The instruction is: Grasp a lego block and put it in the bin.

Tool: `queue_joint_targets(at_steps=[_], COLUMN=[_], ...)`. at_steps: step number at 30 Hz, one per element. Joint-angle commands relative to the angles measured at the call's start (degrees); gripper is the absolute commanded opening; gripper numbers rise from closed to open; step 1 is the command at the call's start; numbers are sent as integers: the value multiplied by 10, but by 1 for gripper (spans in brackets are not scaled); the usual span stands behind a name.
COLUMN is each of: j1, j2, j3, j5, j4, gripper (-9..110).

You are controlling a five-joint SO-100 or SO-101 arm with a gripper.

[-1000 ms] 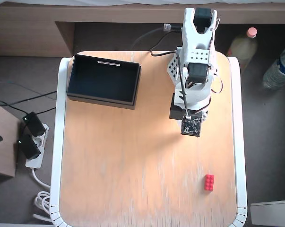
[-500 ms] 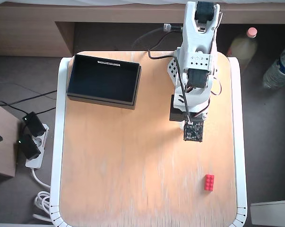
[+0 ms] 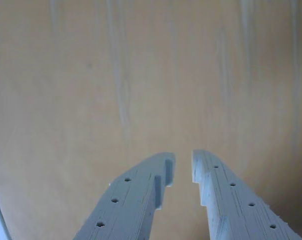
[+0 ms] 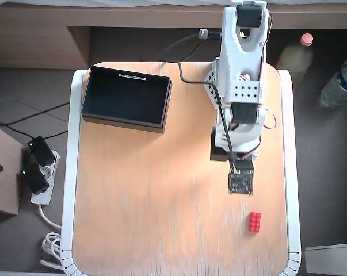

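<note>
The pale grey two-finger gripper was slightly spread and held nothing above the light wooden counter. The small red studded plastic lego block lay near it, well apart from the shallow black rectangular bin.

You have a bench of pale, matt wood-look board with faint streaks and a white rim. The gripper looks like light, matt printed plastic with fine layer lines. The lego block is glossy red plastic, and the bin looks matt black.
</note>
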Motion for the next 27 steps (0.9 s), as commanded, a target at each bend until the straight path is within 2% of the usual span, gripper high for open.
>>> queue_joint_targets(at_steps=[1, 11, 15, 27], j1=[-15, -28, -44, -77], j2=[-69, -166, -192, -303], j3=[-134, -192, -218, -312], j5=[-19, -76, -119, -137], j4=[-16, -108, -116, -142], gripper=[4, 15, 23, 23])
